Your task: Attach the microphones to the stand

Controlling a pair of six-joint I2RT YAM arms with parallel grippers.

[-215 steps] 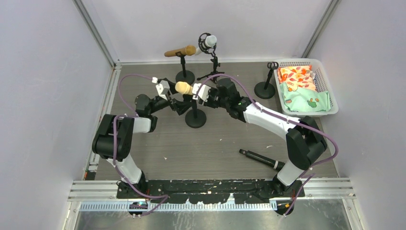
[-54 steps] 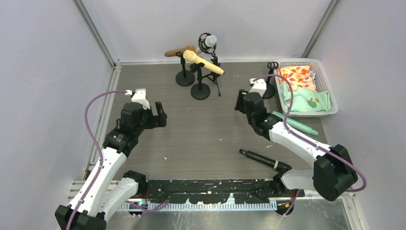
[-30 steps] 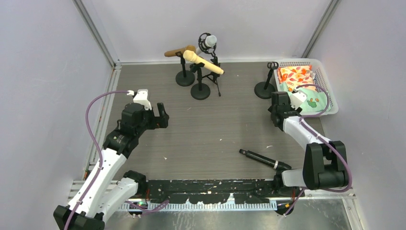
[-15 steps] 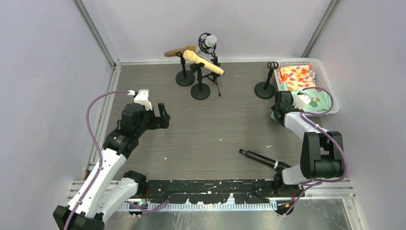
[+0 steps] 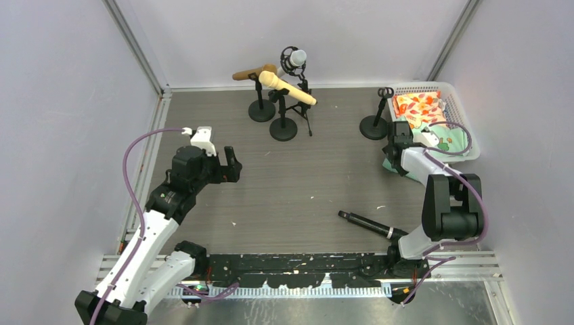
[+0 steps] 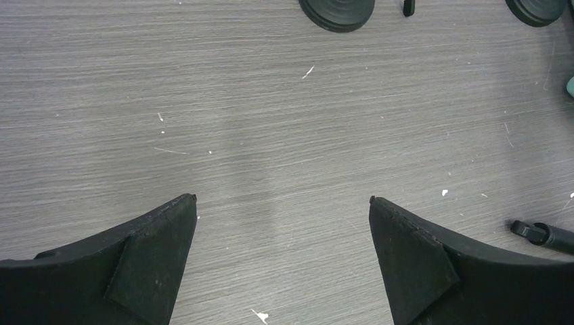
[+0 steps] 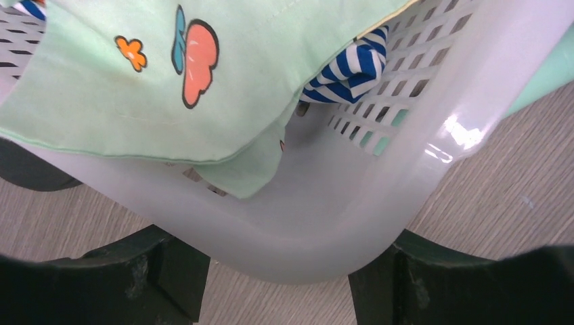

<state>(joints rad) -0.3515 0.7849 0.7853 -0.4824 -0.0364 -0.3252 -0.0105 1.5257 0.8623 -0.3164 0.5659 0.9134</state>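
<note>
- Grey and wood-grained, found the worktop (image 5: 304, 183) carrying everything.
- Saw the white basket (image 5: 424, 86) of printed cloths at the far right, with its near corner filling the right wrist view.
- Found the right pincer (image 7: 281, 271) nosed up against that corner, partly spread and gripping nothing.
- Found the left pincer (image 6: 282, 200) spread as wide as it goes, hovering over the worktop well to the left, holding nothing.
- Counted three loaded stands (image 5: 283, 128) at the back, and one empty stand (image 5: 374, 126) just left of the basket.
- Placed the gold microphone (image 5: 254, 72), the cream-yellow microphone (image 5: 288, 89) and the white microphone (image 5: 296, 58) up in those back stands.
- Placed the black microphone (image 5: 369, 225) loose on the worktop near the right arm's base.
- Made out only a sliver of the teal microphone (image 5: 390, 164) beside the basket corner, mostly hidden under the right forearm.
- Judged the step in hand to be a reach for the teal microphone.
- Would do it well by backing off the basket wall, dropping lower, and squaring up across the barrel near its middle.
- Would close only when clear of the plastic, leaving the tail end free for the clip.
- Could bring the left pincer over to steady the empty stand.
</note>
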